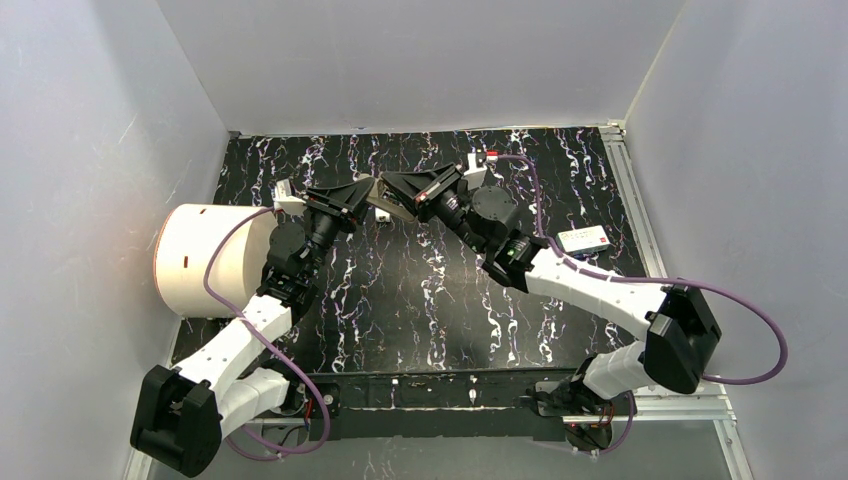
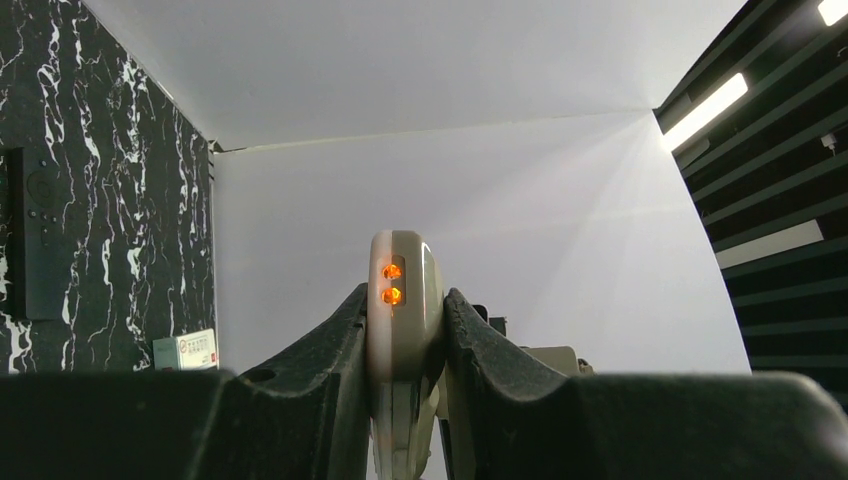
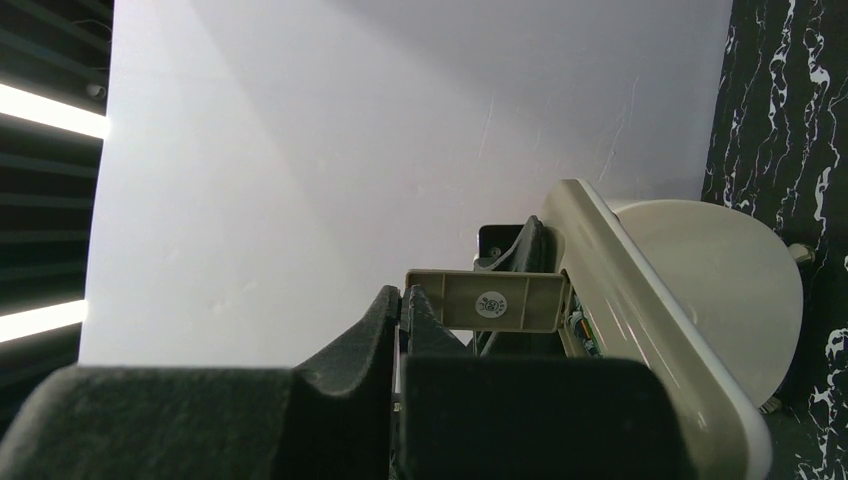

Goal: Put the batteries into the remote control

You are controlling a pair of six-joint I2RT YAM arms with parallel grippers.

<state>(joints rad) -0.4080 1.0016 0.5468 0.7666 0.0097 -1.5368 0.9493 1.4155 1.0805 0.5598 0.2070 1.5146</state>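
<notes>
My left gripper [image 2: 405,300] is shut on the beige remote control [image 2: 405,330], clamping its two long sides; two orange lights glow at its end. In the top view the left gripper [image 1: 358,196] holds the remote control [image 1: 381,208] above the back middle of the table. My right gripper [image 1: 396,190] faces it from the right. In the right wrist view the right gripper [image 3: 403,296] is shut, its fingertips at the free end of the battery cover [image 3: 490,301], which stands swung out from the remote's body [image 3: 640,330]. A battery is in view in the open compartment.
A large white cylindrical tub [image 1: 210,262] stands at the table's left edge. A small white box [image 1: 583,238] lies at the right, near the metal rail. A flat black slab like a second remote [image 2: 35,240] lies on the marbled table top [image 1: 400,300].
</notes>
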